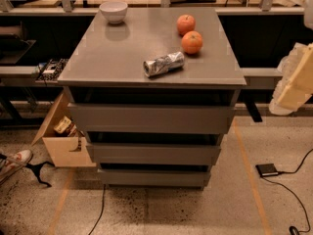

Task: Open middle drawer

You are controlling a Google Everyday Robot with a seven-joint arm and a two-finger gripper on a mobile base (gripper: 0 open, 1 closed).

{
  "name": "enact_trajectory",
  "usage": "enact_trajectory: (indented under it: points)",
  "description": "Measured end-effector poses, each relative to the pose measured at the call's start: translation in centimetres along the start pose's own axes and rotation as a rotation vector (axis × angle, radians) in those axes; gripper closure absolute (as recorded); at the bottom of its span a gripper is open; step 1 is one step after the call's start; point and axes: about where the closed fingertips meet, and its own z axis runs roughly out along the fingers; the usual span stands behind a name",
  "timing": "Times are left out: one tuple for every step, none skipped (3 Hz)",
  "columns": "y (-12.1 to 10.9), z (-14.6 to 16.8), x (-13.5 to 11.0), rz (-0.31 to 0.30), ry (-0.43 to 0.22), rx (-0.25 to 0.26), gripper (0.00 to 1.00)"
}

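A grey cabinet stands in the middle of the camera view with three flat, handleless drawer fronts stacked one under another. The middle drawer (154,153) is the mid-sized front. It sits between the taller, wider top front (149,119) and the shorter, narrower bottom front (154,177). All three fronts look pushed in, with a dark gap above each. My gripper (296,80) shows as a pale cream shape at the right edge, to the right of the cabinet and above the drawer's height, well apart from it.
On the cabinet top (107,53) stand a white bowl (113,11), two oranges (186,23) (191,42) and a crushed silver can (164,63). A cardboard box (63,148) stands at the cabinet's left. A shoe (14,160), cables and a black device (267,170) lie on the floor.
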Motion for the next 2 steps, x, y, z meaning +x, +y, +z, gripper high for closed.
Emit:
enact_trajectory:
  points:
    - [0.2, -0.2, -0.4, -0.004, -0.009, 0.013, 0.0]
    - [2.0, 2.2, -0.8, -0.008, -0.051, -0.007, 0.0]
